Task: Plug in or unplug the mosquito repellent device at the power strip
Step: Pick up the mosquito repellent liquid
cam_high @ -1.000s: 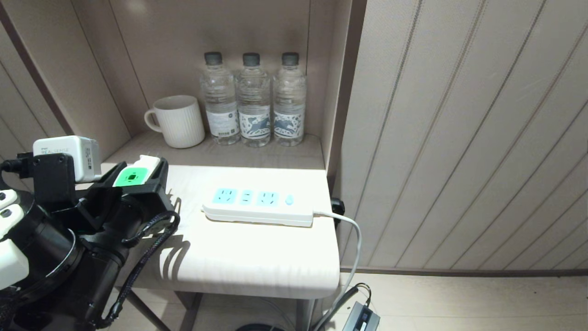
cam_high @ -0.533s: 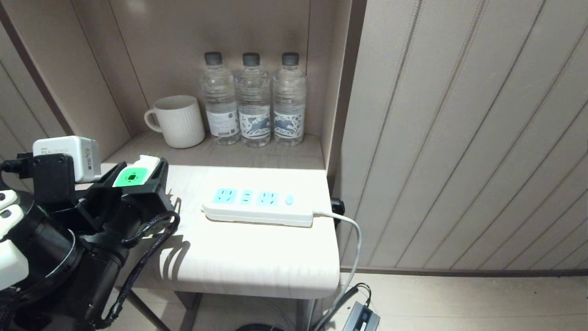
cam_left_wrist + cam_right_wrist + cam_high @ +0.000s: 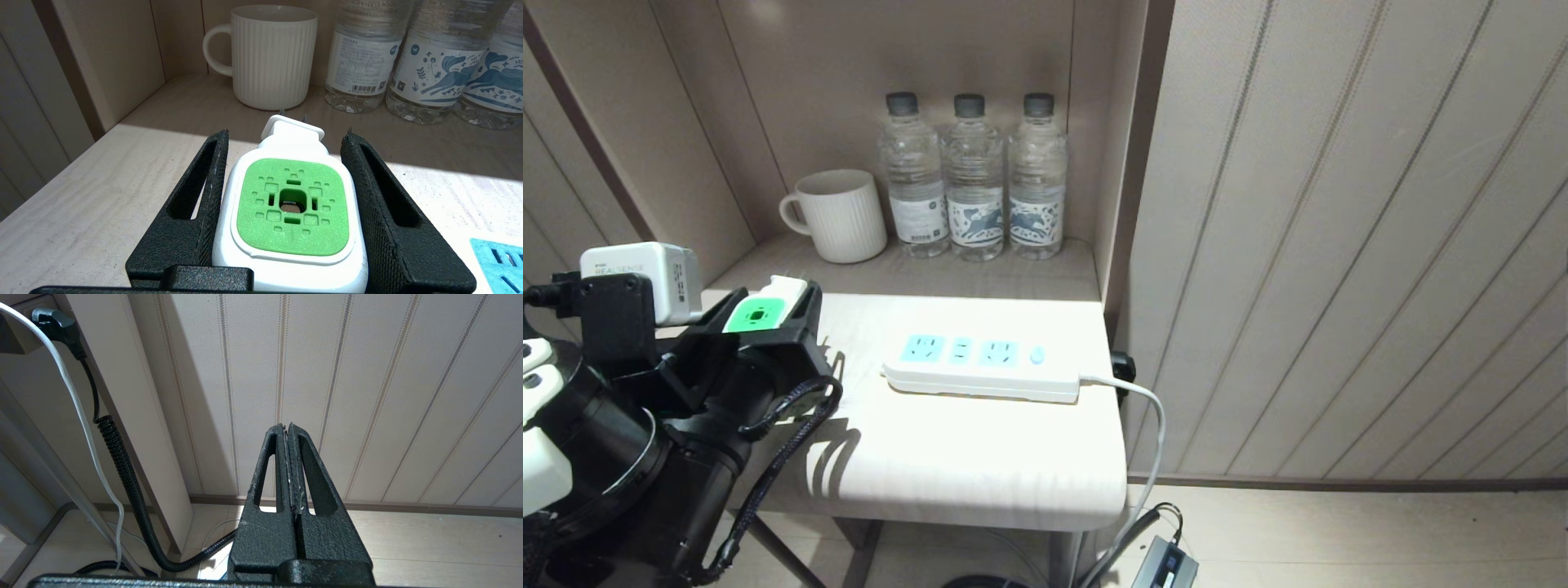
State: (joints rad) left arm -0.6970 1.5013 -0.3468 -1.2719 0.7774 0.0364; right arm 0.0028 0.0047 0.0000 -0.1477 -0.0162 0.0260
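1. left gripper (image 3: pixel 768 314) at the left edge of the table (image 3: pixel 980 457), well left of the power strip (image 3: pixel 980 367). its fingers (image 3: pixel 380 192) are clamped on the white sides of the mosquito repellent device (image 3: pixel 292 204), green cap face up toward the wrist camera.
2. device is off the strip, carried in the grip. plug prongs show at its far end, pointing away from the wrist toward the mug (image 3: pixel 837 214) and the water bottles (image 3: pixel 970 175) on the shelf behind the table.
3. power strip lies flat, long axis across the table, sockets facing up, all empty. its white cord (image 3: pixel 1143 425) drops off the end farthest from the gripper.
4. key relation: the strip lies to the right of the held device, nearest socket at the strip's left end. prongs look roughly level, sockets face up, so my read is the wrist must tip the prongs downward before any insertion.
5. left arm is the nearer, and loaded. right gripper (image 3: pixel 289 465) is parked away from the strip, fingers pressed together, facing the panelled wall (image 3: pixel 367 375).
6. stage, judged: plugging in, device not yet carried over the strip.
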